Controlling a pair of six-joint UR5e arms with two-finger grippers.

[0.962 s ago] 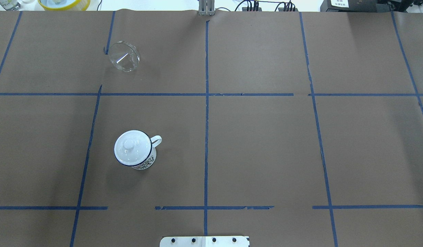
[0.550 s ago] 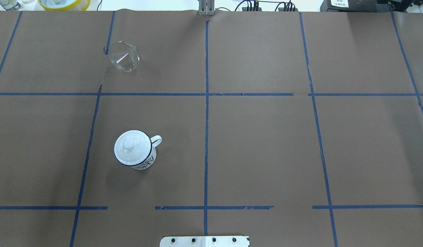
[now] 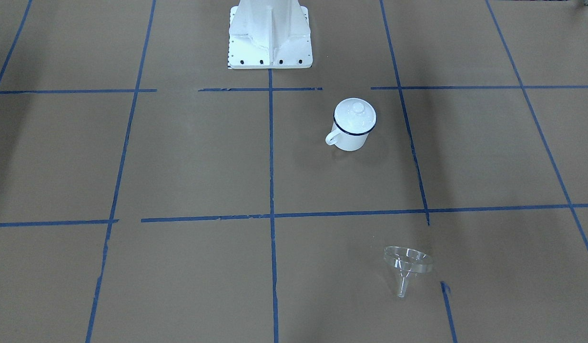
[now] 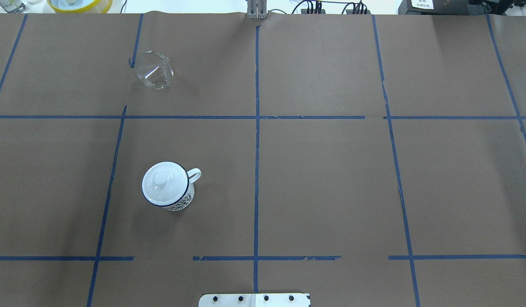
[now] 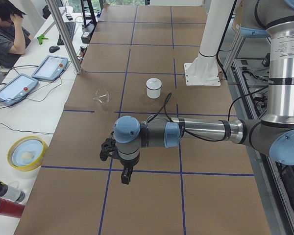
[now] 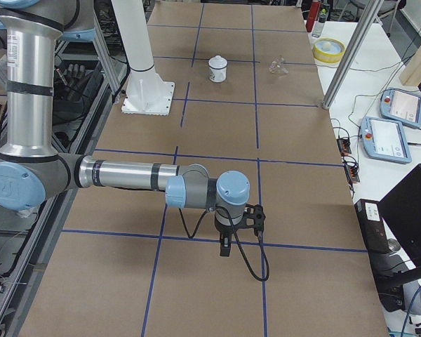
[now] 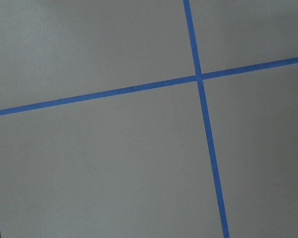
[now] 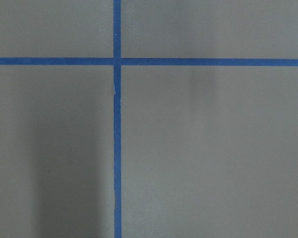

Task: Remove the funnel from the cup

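Note:
The clear funnel (image 4: 154, 76) lies on its side on the brown table, far left, well apart from the cup; it also shows in the front view (image 3: 407, 264). The white cup (image 4: 180, 201) with a dark blue rim stands upright at the near left, handle to the right, with a white domed lid (image 4: 164, 184) on it. It also shows in the front view (image 3: 349, 140). My left gripper (image 5: 125, 175) hangs over the table's left end, far from both. My right gripper (image 6: 225, 247) hangs over the right end. I cannot tell whether either is open or shut.
The white robot base (image 3: 270, 43) stands at the near middle edge. A yellow bowl (image 4: 79, 4) sits beyond the far left edge. Teach pendants (image 5: 50, 67) and a seated operator (image 5: 5, 34) are beside the table. Both wrist views show only brown paper and blue tape lines.

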